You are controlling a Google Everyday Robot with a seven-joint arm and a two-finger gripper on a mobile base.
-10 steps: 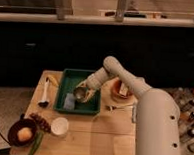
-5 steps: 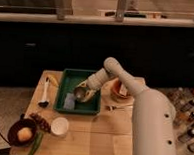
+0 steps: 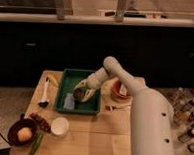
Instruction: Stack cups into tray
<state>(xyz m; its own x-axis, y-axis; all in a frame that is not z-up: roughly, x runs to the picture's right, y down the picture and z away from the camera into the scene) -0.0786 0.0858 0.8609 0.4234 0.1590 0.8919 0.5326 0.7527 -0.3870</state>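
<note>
The dark green tray (image 3: 70, 78) lies on the wooden table at the back middle. My gripper (image 3: 82, 92) reaches down into it from the right, over the tray's right half. A dark olive-grey cup (image 3: 79, 94) sits at the gripper's tip inside the tray. The white cup (image 3: 60, 126) with a pale inside stands on the table in front of the tray, to the left, apart from the gripper.
A grey-blue square pad (image 3: 69, 101) lies in the tray's front left. An orange-brown bowl (image 3: 120, 89) sits right of the tray. A dark bowl with a yellow fruit (image 3: 23, 132) is at the front left. A white-handled utensil (image 3: 45, 92) lies left of the tray. Bottles (image 3: 186, 111) stand at far right.
</note>
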